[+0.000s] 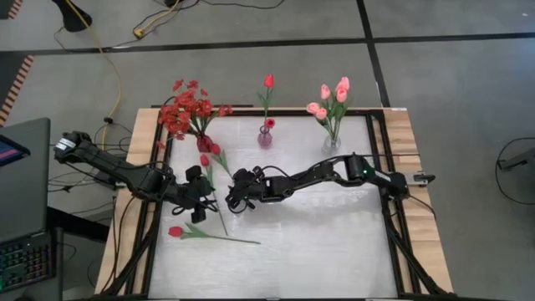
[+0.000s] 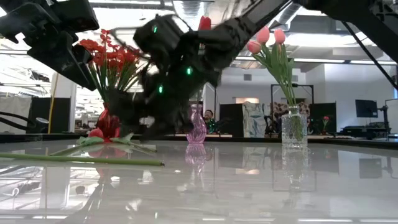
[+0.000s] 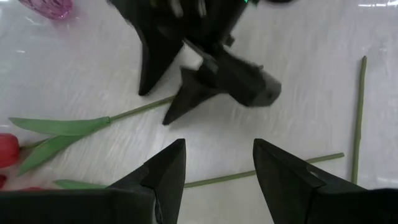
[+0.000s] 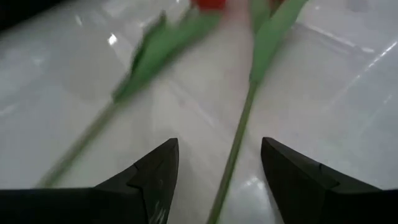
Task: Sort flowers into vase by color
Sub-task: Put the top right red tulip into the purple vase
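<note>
Plainly, on the table (image 1: pixel 334 251) both open, empty claws, left claw (image 1: pixel 198 199) and right claw (image 1: pixel 236 199), crowded the 2 loose red tulips (image 1: pixel 206 161) lying near the red-spray vase (image 1: pixel 203 144), so they risked colliding or pinching both stems together.
</note>
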Robot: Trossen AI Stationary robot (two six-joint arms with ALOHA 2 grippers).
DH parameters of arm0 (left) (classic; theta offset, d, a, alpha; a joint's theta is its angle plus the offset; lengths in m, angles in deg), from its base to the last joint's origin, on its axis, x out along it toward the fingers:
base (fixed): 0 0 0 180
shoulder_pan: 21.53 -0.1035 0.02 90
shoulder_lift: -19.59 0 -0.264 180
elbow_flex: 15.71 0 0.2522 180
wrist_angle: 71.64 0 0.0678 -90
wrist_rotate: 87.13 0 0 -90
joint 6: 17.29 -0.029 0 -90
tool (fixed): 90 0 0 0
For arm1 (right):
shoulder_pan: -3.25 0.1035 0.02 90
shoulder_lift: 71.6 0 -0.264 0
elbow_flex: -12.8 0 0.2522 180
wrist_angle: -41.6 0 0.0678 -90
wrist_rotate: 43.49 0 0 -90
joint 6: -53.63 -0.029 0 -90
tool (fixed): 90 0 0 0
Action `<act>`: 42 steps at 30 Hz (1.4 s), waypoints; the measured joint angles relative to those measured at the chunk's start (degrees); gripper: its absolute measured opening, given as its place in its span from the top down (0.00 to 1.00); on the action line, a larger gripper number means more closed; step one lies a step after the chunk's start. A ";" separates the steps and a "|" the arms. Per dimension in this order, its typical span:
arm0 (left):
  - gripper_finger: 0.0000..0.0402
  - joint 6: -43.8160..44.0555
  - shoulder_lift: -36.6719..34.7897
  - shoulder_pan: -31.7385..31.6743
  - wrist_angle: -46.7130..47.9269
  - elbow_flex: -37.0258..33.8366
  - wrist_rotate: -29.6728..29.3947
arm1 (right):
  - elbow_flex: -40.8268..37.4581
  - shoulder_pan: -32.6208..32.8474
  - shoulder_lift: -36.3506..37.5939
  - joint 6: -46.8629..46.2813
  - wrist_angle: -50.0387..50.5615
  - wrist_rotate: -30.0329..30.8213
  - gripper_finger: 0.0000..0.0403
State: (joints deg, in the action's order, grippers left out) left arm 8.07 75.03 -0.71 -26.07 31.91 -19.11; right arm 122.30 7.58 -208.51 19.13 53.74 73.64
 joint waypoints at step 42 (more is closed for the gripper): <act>0.56 -8.44 -9.16 6.86 -22.01 -8.53 -4.90 | -11.80 1.66 22.75 -7.53 42.80 8.98 0.96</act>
State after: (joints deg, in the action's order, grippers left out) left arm -0.36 65.86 6.15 -48.08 23.38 -24.01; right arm 110.50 9.25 -185.75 11.60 96.54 82.62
